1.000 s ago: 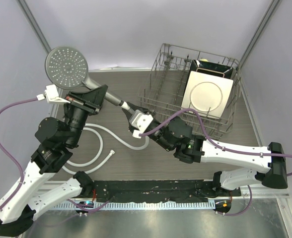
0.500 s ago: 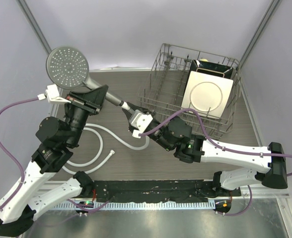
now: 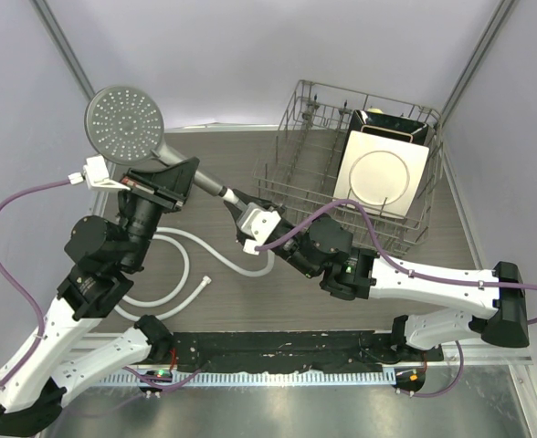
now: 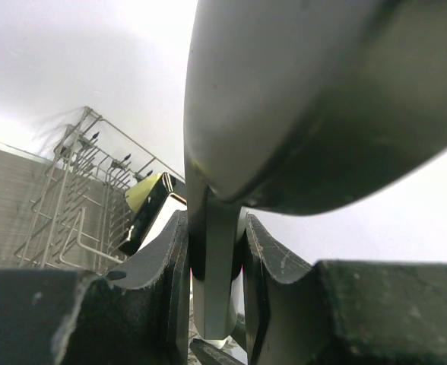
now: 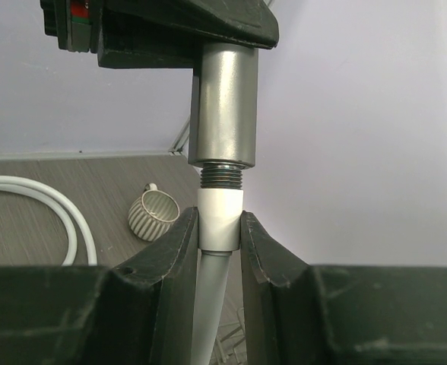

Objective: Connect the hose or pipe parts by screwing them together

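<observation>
Looking down from above, the head [image 3: 124,123] is held off the table [image 3: 223,151] at far left. Its round perforated face points up, and its grey handle [image 3: 205,182] slants right and nearer. The left gripper [image 3: 184,171] is clamped across the handle. The right gripper [image 3: 238,203] meets the handle's end from the near right. This view shows the slack of the hose [image 3: 183,263]: white loops on the table between the arms, with one free end lying near. A rack [image 3: 291,160] holding a plate [image 3: 383,173] stands at far right.

From the left wrist, the handle runs between that gripper's fingers [image 4: 166,266], touching both, so the jaws are narrow around it. The head's smooth grey back fills the upper frame, which hides the joint. The rack shows behind, to the left.

Only the right wrist view shows the joint close up. Its fingers [image 5: 172,251] pinch the hose's white nut [image 5: 220,220] from both sides, with the hose hanging below them. A dark thread [image 5: 222,176] lies bare between the nut and the handle's end. The nut meets the thread's lower edge, but I cannot tell whether it has caught. A ribbed cup [image 5: 153,215] lies on the table beyond, near a hose loop.
</observation>
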`<state>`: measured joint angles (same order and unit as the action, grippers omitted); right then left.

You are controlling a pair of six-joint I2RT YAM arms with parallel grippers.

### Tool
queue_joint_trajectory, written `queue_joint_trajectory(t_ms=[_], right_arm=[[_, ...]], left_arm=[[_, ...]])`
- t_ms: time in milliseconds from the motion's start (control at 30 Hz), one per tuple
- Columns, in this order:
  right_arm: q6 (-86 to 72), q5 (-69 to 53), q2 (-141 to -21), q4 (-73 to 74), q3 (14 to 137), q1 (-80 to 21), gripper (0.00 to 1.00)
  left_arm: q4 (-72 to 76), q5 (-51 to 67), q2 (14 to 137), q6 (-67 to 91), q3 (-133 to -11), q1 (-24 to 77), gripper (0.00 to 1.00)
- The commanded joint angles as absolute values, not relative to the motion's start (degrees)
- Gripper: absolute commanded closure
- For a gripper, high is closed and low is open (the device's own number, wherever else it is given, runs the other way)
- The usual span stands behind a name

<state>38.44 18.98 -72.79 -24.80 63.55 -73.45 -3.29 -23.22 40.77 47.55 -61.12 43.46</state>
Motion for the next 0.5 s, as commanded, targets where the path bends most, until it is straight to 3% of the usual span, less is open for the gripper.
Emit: queue_joint_trajectory(t_ms=[0, 467], right_arm=[[38.4, 16.3, -71.4, -28.4, 67.6, -73.7, 0.99], [35.2, 14.9, -71.6, -27.8, 68.4, -73.9, 0.99]], left_arm=[[-4.1, -17.2, 39.8, 46.3, -59.9, 44.0, 1.00], [-1.3, -10.2, 40.0, 47.4, -56.6, 44.0, 1.00]])
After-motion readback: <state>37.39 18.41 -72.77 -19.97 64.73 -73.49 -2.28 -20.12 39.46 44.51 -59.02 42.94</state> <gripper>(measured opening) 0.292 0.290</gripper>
